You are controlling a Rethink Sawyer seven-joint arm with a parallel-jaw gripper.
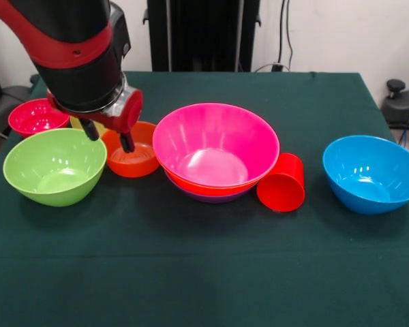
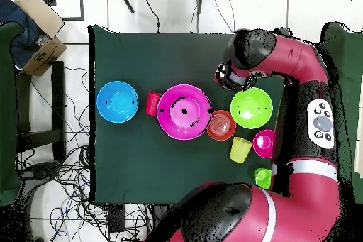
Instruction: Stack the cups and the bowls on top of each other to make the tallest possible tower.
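Observation:
My gripper [image 1: 109,136] is open and empty. It hangs above the gap between the lime-green bowl [image 1: 54,165] and the small red-orange bowl [image 1: 131,151]. The tower [image 1: 216,146] is a pink bowl nested in an orange and a purple bowl at mid-table. The red cup [image 1: 283,182] lies on its side against it. The blue bowl [image 1: 373,174] stands alone on the right. The small magenta bowl [image 1: 37,116] is at the far left. The yellow cup [image 2: 241,149] and green cup [image 2: 263,177] show in the overhead view, as does the gripper [image 2: 225,81].
The table has a dark green cloth [image 1: 191,272]. My arm [image 2: 312,111] curves over its right side in the overhead view. A cardboard box [image 2: 39,26] and cables lie on the floor beside the table.

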